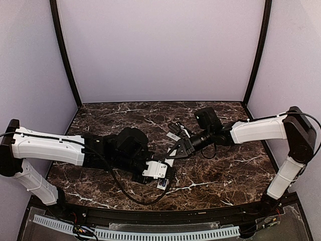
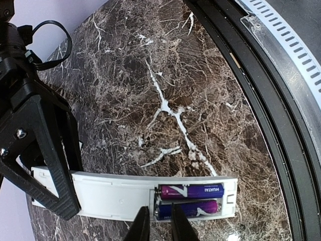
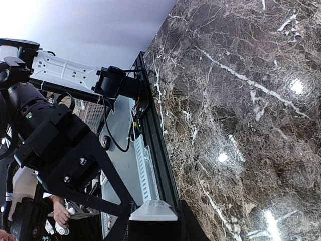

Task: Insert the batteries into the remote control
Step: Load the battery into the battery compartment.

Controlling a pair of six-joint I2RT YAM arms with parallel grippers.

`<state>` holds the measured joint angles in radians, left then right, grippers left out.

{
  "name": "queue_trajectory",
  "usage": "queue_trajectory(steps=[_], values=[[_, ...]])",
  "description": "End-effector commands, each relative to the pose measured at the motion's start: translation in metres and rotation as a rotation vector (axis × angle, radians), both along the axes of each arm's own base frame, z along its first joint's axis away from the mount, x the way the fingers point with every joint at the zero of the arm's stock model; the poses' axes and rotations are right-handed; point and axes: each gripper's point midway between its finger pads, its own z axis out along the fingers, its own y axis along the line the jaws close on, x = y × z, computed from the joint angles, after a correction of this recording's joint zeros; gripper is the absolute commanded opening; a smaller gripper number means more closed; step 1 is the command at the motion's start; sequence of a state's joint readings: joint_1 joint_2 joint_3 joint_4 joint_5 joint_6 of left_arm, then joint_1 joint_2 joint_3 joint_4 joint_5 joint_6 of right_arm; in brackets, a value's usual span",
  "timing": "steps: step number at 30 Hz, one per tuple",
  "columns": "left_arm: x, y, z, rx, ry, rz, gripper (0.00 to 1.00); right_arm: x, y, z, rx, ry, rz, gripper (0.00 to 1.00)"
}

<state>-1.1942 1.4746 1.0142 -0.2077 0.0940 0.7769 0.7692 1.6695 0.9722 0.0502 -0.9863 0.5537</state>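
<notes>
Seating lower battery [image 2: 193,207]: left claw [image 2: 160,213] near-closed over it, grip unclear; right claw [image 3: 153,223] clamps remote control [image 2: 115,196]. Next: press flush.

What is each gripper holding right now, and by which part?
The right gripper clamps the remote control by the end farthest from the batteries. The left gripper sits at the nearer battery; whether it grips cannot be told.

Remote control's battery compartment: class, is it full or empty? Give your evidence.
Full. In the left wrist view, two purple batteries lie side by side in the remote control's uncovered compartment.
</notes>
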Motion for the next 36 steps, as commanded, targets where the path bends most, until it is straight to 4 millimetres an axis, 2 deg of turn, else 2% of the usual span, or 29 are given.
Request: queue_trajectory(steps=[1, 15, 27, 36], values=[[-0.004, 0.005, -0.003, 0.034, 0.006, -0.011, 0.14, -0.001, 0.007, 0.014, 0.036, -0.039, 0.023, 0.0], [-0.008, 0.009, -0.017, 0.081, 0.045, -0.013, 0.1, -0.001, 0.007, 0.023, 0.049, -0.055, 0.024, 0.0], [-0.006, 0.004, -0.024, 0.114, 0.061, 0.002, 0.14, -0.002, 0.006, 0.025, 0.051, -0.065, 0.027, 0.0], [-0.012, 0.007, -0.046, 0.207, 0.066, -0.009, 0.1, -0.002, 0.006, 0.032, 0.061, -0.073, 0.028, 0.0]])
